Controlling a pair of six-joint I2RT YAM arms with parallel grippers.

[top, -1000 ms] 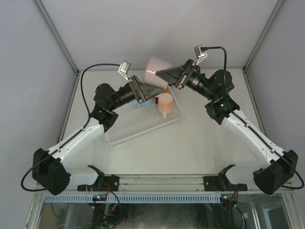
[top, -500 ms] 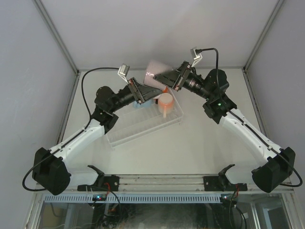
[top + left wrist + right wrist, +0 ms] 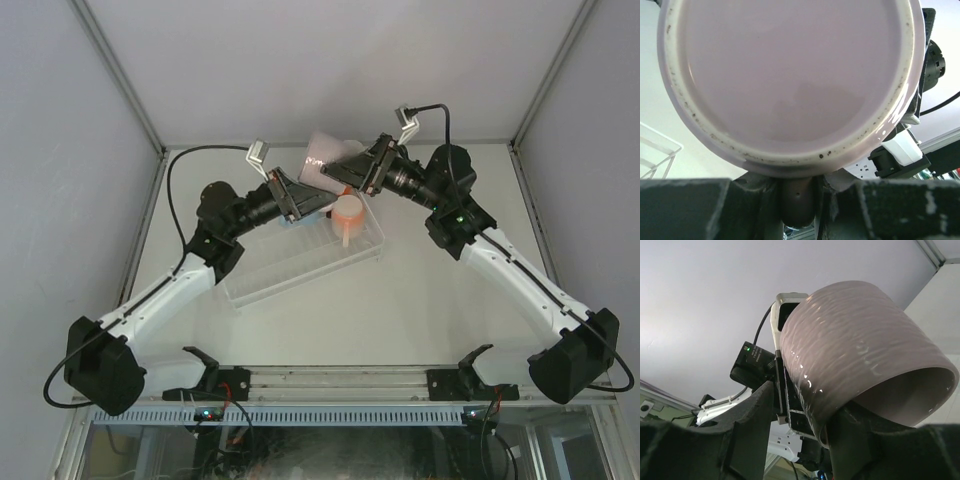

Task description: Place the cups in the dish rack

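Both hands meet high above the far end of the dish rack (image 3: 270, 275), sharing 1 lilac mug (image 3: 322, 150). Over the last second the right hand (image 3: 345, 172) has spread its fingers, which now stand loose either side of the mug; the left hand (image 3: 303, 192) pinches it, seemingly by the handle. I judge this a handover, leaving the left hand to lower it. The left wrist view shows only the mug's base; the right wrist view shows its rippled wall and mouth; only the top view shows an orange mug (image 3: 347, 210) racked below the hands.
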